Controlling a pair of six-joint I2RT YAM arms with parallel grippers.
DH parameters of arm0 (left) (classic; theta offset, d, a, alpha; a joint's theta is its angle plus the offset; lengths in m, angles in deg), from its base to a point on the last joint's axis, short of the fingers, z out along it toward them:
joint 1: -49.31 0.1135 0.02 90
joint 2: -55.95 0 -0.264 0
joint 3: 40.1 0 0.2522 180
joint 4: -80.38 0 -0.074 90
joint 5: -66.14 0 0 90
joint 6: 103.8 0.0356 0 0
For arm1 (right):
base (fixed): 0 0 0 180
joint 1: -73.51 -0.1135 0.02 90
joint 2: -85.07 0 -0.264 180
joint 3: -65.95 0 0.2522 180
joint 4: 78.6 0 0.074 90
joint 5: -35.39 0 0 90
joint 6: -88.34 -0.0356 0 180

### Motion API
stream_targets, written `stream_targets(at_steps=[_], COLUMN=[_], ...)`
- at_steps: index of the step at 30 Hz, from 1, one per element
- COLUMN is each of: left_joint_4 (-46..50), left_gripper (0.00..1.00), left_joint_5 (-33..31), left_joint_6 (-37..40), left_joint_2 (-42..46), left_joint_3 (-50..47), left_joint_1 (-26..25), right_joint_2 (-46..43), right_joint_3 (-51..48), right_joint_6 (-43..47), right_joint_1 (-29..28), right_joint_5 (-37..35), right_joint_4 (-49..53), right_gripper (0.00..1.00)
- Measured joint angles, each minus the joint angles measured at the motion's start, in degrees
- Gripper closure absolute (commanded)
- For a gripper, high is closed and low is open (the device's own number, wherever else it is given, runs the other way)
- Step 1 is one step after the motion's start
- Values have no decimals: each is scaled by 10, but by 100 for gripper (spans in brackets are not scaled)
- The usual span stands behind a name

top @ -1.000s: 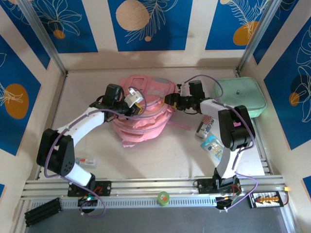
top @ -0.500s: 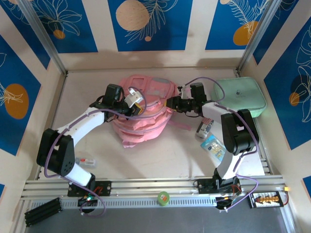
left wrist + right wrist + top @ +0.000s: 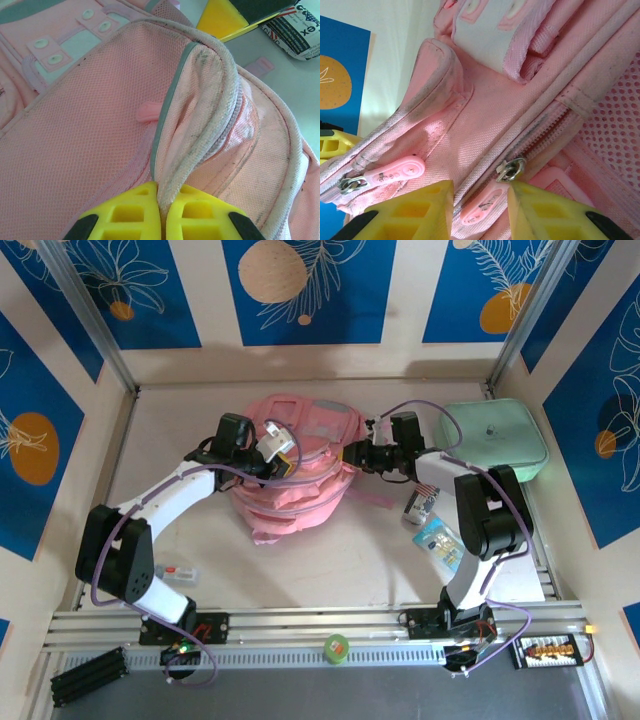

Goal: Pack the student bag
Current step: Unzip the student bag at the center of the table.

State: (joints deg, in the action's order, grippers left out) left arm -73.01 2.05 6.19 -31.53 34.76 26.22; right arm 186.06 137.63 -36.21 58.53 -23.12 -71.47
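The pink student bag [image 3: 300,485] lies in the middle of the table, between both arms. My left gripper [image 3: 283,458] is shut on the bag's piped, grey-trimmed rim [image 3: 200,140], which rises pinched between the yellow fingers [image 3: 125,215]. My right gripper [image 3: 350,452] is at the bag's right side. In the right wrist view its yellow fingers [image 3: 415,215] stand apart on either side of a pink zip pull [image 3: 481,206] that hangs from a metal slider [image 3: 511,169]. The right-hand finger's tip touches the slider. A second pink pull [image 3: 395,172] lies to the left.
A mint-green zip case [image 3: 495,438] sits at the back right. A flag-printed packet [image 3: 422,504] and a blue packet [image 3: 438,543] lie by the right arm. A small item [image 3: 175,573] rests near the left base, and a green roll [image 3: 335,646] sits on the front rail.
The right gripper has moved slightly toward the front against the bag and its jaws have narrowed around the zip pull. The left gripper keeps its hold and has not moved.
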Motion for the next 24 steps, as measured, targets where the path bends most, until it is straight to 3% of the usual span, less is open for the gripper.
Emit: stream_targets(at_steps=[24], left_joint_4=[0], left_gripper=[91], left_joint_5=[3], left_joint_6=[0], left_joint_2=[0], left_joint_3=[0], left_joint_1=[0], right_joint_2=[17], right_joint_3=[11], right_joint_6=[16], right_joint_1=[-1], right_joint_5=[-15], right_joint_4=[25], right_gripper=[76])
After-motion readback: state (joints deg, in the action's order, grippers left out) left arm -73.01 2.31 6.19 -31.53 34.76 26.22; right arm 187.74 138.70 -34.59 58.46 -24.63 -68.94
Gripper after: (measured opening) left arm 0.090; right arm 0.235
